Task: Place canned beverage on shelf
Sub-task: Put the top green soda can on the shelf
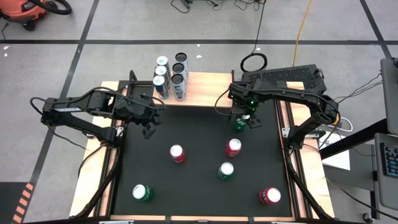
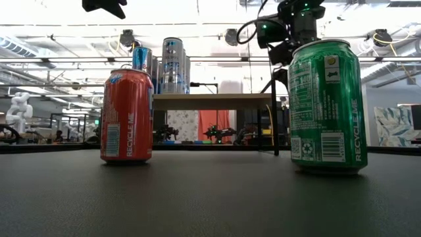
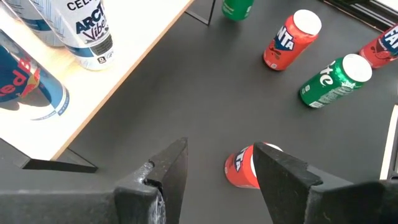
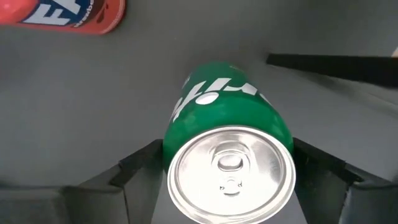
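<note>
The shelf (image 1: 208,89), a light-wood board on black legs, stands at the table's far edge and carries several tall cans (image 1: 171,74) at its left end. My right gripper (image 1: 244,120) is in front of the shelf's right part, shut on an upright green can (image 4: 227,134). In the low view the gripper (image 2: 289,39) shows above a nearer green can (image 2: 327,105) that hides the held one. My left gripper (image 1: 149,129) hangs open and empty above the table in front of the shelf's left part. A red can (image 3: 245,165) stands below its fingers. My right gripper pinches the green can between its two fingers, one on each side of the can's wall just below the top rim (image 4: 177,146). The fingers come from above, pointing down. The can is upright, top up; I cannot tell whether its base is on the table.
On the black tabletop stand two red cans (image 1: 177,154) (image 1: 233,147) and a green can (image 1: 226,170) in the middle. A green can (image 1: 142,192) stands near left and a red can (image 1: 270,195) near right. The shelf's right part is bare board.
</note>
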Robot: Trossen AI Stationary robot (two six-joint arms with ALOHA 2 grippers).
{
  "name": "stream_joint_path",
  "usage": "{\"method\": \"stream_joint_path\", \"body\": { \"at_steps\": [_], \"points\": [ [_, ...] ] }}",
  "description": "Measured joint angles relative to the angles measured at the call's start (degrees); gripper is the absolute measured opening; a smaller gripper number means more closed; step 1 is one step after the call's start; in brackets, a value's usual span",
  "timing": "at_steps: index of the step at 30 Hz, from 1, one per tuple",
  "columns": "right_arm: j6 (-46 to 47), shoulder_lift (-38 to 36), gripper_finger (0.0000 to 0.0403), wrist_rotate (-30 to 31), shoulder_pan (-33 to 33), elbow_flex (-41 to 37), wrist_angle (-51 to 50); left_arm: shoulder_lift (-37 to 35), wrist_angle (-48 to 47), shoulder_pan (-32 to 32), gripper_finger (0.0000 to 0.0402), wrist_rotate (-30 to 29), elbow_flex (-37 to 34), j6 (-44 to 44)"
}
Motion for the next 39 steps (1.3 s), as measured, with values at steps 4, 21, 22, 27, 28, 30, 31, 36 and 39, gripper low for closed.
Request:
{"method": "stream_joint_path", "body": {
  "at_steps": [4, 21, 22, 27, 28, 30, 31, 36, 39],
  "points": [
    [0.04, 0.0, 0.0274, 0.02, 0.14, 0.02, -0.78, 0.0, -0.02, -0.01, 0.0184, 0.0, 0.0, 0.0],
    [2.07, -0.02, 0.0269, 0.2, 4.12, 5.69, -7.25, 0.22, 7.68, 0.0, 0.0184, -0.42, 0.04, 1.84],
    [2.58, -0.02, 0.0269, 0.18, 4.32, 6.73, -7.87, 0.32, 8.89, 0.0, 0.0184, -0.42, 0.04, 2.22],
    [4.85, -0.07, 0.0272, 0.18, 5.28, 11.7, -9.81, 1.2, 14.5, 0.0, 0.0184, -0.42, 0.07, 3.84],
    [4.98, -0.07, 0.0273, 0.16, 5.47, 12.65, -10.08, 1.5, 15.26, 0.0, 0.0184, -0.37, 0.07, 4.4],
    [4.98, -0.07, 0.0273, 0.16, 5.82, 14.48, -10.62, 2.38, 17.35, 0.0, 0.0184, -0.01, 0.07, 5.08],
    [5.01, -0.07, 0.0273, 0.16, 6.03, 15.33, -10.91, 2.81, 18.13, 0.0, 0.0184, 0.07, 0.07, 5.46],
    [6.05, -0.07, 0.0274, -0.02, 6.79, 19.49, -11.47, 6.15, 21.04, 0.0, 0.0184, 0.56, 0.07, 7.16],
    [6.54, -0.07, 0.0274, -0.57, 7.18, 21.8, -11.21, 8.47, 25.72, 0.4, 0.0184, 4.46, 0.04, 8.43]
  ]
}}
